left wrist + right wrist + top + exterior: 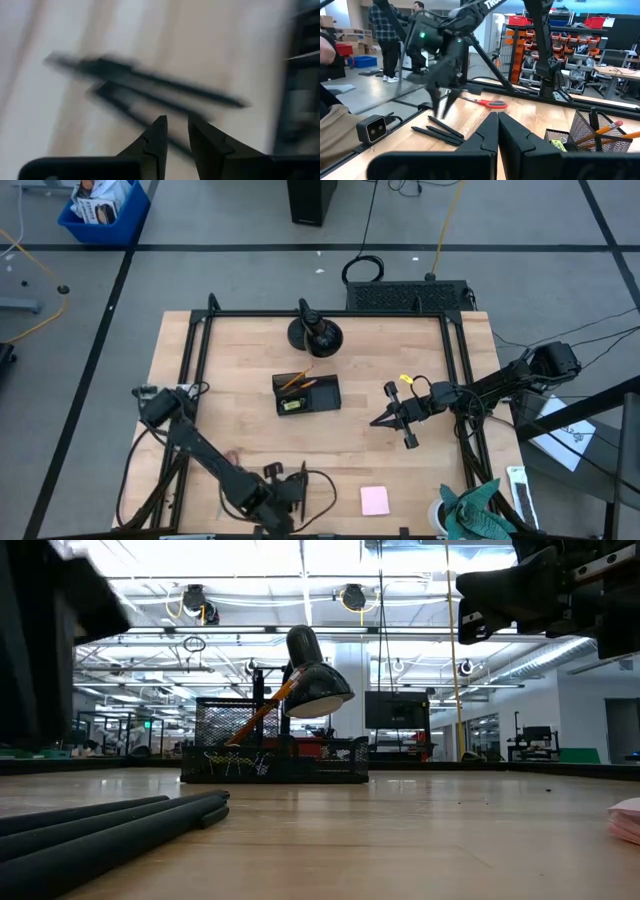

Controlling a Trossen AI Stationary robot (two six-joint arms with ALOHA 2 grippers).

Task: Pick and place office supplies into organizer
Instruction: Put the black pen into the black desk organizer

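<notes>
Three black pens [150, 87] lie side by side on the wood near the table's near-left edge; they also show in the low view as pens [100, 825]. My left gripper [175, 127] hangs open just above them, pointing steeply down, with nothing between its fingers; the right wrist view shows the left gripper [442, 106] clear of the pens [437, 131]. Red-handled scissors [487, 103] lie flat beyond them. The black mesh organizer [307, 392] stands mid-table, with orange pencils [607, 131] leaning in its cup. A pink sticky-note pad [375, 500] lies near the front edge. My right gripper [375, 423] hovers shut, right of the organizer.
A black lamp on a round base [315, 333] stands behind the organizer. Black frame rails [195, 350] run along the table's sides. A green plant stands at the near right corner. A small camera [372, 129] sits at the near edge. People stand in the room beyond.
</notes>
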